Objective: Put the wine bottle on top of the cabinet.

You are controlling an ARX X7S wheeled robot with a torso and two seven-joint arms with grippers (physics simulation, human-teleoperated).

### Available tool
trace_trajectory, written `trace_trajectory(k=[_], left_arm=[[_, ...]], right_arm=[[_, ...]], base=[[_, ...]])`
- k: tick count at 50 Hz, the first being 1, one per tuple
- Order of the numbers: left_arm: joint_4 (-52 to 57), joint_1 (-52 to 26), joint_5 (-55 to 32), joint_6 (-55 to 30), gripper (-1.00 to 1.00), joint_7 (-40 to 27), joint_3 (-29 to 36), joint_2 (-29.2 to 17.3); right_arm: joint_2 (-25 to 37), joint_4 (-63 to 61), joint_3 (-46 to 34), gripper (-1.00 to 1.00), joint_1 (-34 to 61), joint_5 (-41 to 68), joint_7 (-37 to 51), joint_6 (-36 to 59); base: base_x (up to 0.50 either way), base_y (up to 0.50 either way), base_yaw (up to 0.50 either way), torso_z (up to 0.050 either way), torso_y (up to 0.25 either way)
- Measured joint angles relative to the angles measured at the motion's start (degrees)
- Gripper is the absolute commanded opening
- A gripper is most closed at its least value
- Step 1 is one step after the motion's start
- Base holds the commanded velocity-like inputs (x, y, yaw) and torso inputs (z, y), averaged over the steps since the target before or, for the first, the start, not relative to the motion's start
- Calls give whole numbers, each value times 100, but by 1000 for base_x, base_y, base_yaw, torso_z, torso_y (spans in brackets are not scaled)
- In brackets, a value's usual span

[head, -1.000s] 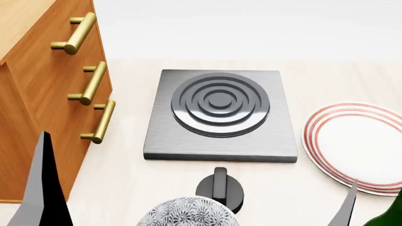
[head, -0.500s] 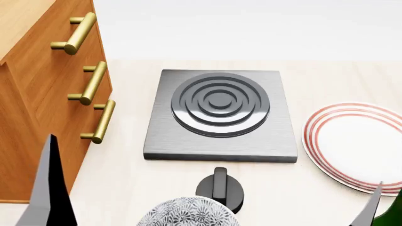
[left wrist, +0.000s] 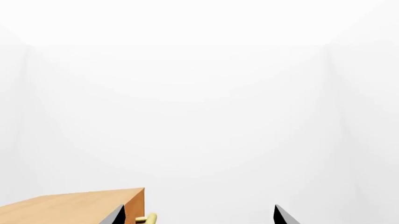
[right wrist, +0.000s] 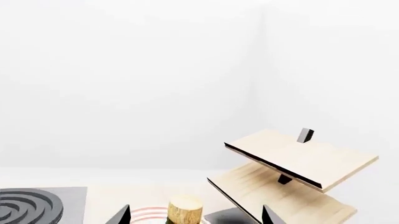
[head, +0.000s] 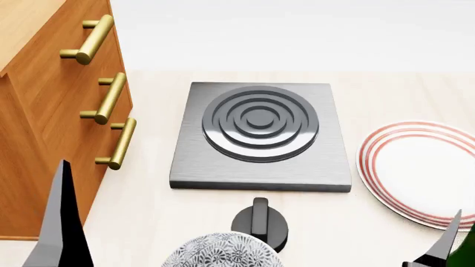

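While its black fingers stood spread, the right gripper framed the tall dark green glass wine bottle's tan cork. The left gripper also gaped, empty, beside the large reddish-brown wooden cabinet with brass handles, the square grey hob to their right.

Reddish-brown wooden cabinet, satin grain, with 3 polished brass bar handles; square brushed-metal hob plate, matt grey; glossy white ceramic plate with red rings; dark green glass wine bottle, rough tan cork; pale matt wooden rack.
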Motion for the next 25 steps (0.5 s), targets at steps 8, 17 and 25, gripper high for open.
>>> trace_trajectory(k=[8,17,25], left_arm=[[-5,-13,-11,7,100,-15,11,-10],[-13,-15,-17,29,100,-33,21,-27],[-28,-21,-16,40,100,-41,43,-28]], right_arm=[[3,264,-141,100,178,-25,-22,-18],[19,504,-183,100,295,-13,-43,-51],[24,716,-198,100,378,10,-62,-95]], base=[[0,0,0,0,0],[0,0,0,0,0],[0,0,0,0,0]])
